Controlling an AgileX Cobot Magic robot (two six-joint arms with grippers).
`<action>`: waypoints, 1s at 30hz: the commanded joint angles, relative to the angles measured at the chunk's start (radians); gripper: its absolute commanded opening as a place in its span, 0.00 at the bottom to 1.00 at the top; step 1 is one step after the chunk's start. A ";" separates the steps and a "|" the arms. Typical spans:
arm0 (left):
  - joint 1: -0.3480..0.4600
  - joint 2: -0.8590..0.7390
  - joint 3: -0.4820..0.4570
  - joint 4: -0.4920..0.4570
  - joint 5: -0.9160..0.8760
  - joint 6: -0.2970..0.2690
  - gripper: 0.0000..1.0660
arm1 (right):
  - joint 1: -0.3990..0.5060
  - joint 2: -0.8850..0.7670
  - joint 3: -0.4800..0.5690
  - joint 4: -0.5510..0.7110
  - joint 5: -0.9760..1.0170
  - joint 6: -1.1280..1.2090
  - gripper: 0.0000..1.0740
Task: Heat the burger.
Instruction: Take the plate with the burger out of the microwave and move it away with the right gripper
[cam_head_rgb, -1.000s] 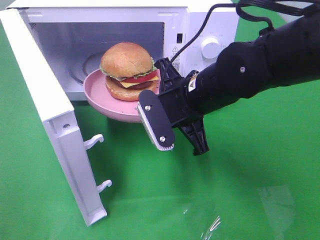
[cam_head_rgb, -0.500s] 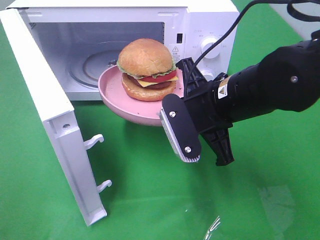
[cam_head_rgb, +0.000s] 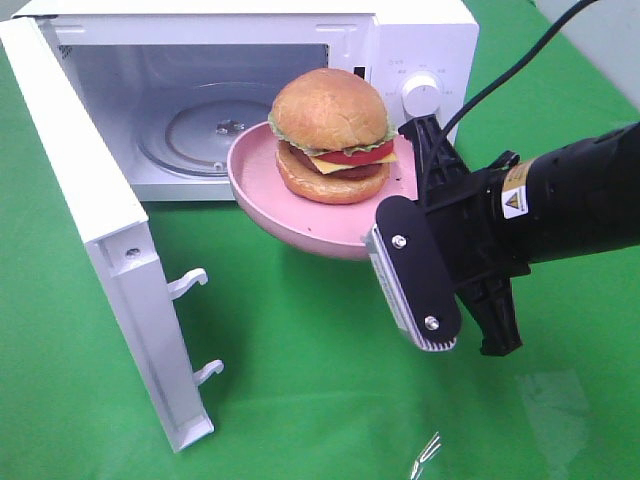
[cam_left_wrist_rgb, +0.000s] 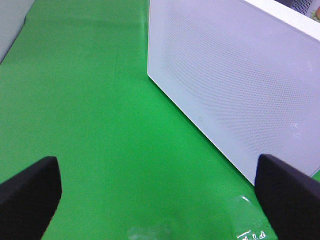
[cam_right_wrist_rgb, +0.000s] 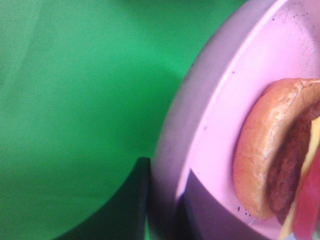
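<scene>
Currently the right gripper (cam_head_rgb: 405, 215) is clamped on the rim of the pink plate (cam_head_rgb: 262, 190), holding it above the green table cloth (cam_head_rgb: 300, 400) just outside the open microwave (cam_head_rgb: 420, 40). The burger (cam_head_rgb: 331, 148) sits upright on the plate (bun, lettuce, tomato, cheese and patty visible). The microwave door (cam_head_rgb: 90, 220) stands swung wide. The left gripper (cam_left_wrist_rgb: 155, 187) has its fingers spread apart, beside the microwave's open door.
</scene>
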 joint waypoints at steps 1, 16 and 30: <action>0.004 -0.017 0.003 -0.005 -0.008 -0.005 0.91 | -0.007 -0.073 0.018 -0.056 -0.008 0.046 0.00; 0.004 -0.017 0.003 -0.005 -0.008 -0.005 0.91 | -0.007 -0.294 0.098 -0.192 0.184 0.195 0.00; 0.004 -0.017 0.003 -0.005 -0.008 -0.005 0.91 | -0.007 -0.495 0.143 -0.271 0.354 0.334 0.00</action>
